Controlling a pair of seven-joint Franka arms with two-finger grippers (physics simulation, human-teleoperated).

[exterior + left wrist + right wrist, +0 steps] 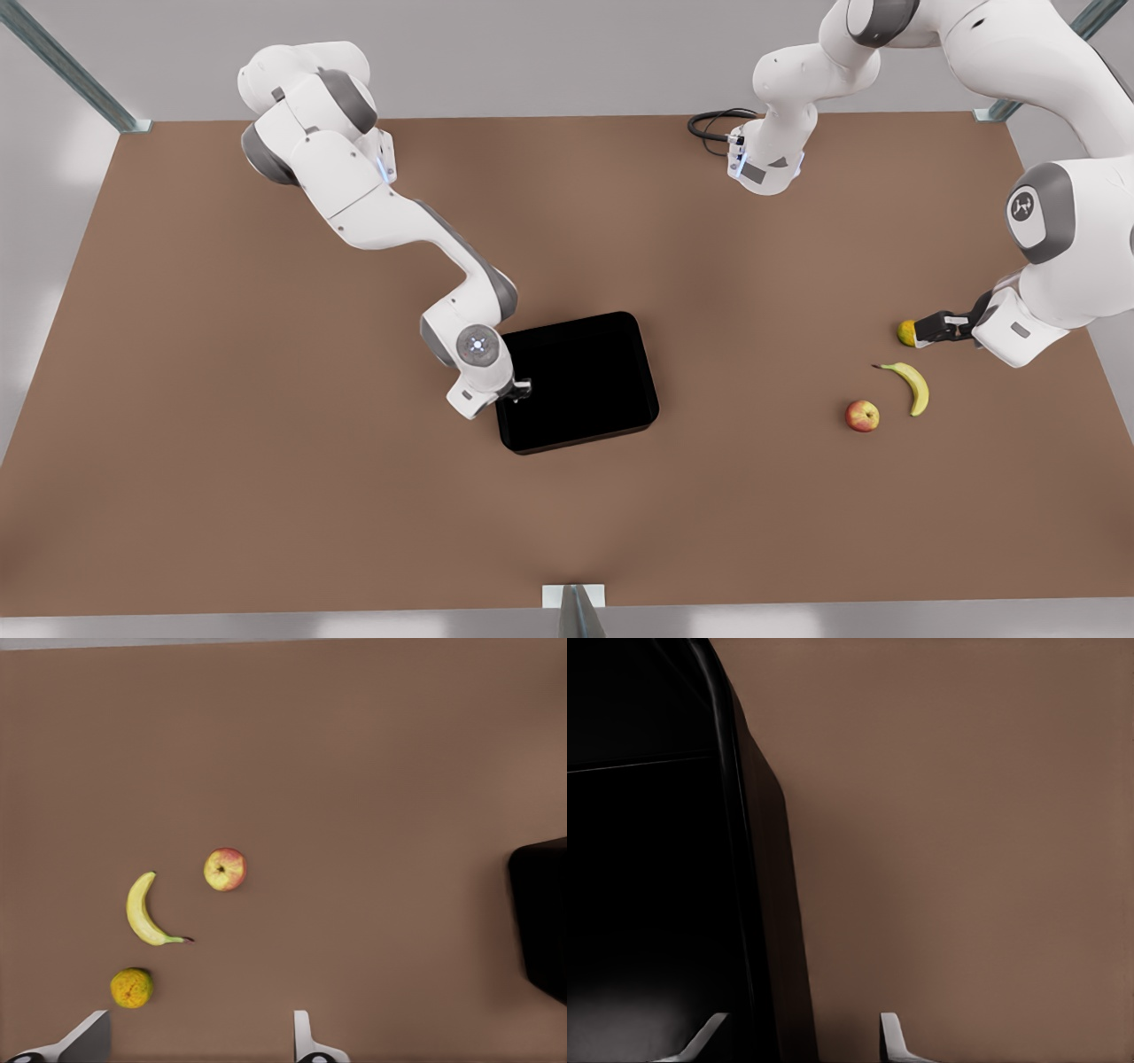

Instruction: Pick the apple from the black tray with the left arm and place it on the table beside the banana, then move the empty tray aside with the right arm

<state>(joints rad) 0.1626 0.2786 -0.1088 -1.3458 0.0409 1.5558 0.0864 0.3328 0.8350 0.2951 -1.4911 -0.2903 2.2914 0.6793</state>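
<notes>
Straddling the black tray's (580, 381) rim on the side away from the fruit, the right gripper (516, 390) has its jaws spread, one finger (700, 1041) inside the rim and the other outside it. One tray, empty, lies on the table (221, 399). Three fruits lie well apart from the tray: one apple (862, 415), one banana (912, 386) just beside the apple, and one bumpy yellow-green fruit (906, 333) beyond the banana. The left gripper (926, 330) hovers by that bumpy fruit, jaws wide, holding nothing.
</notes>
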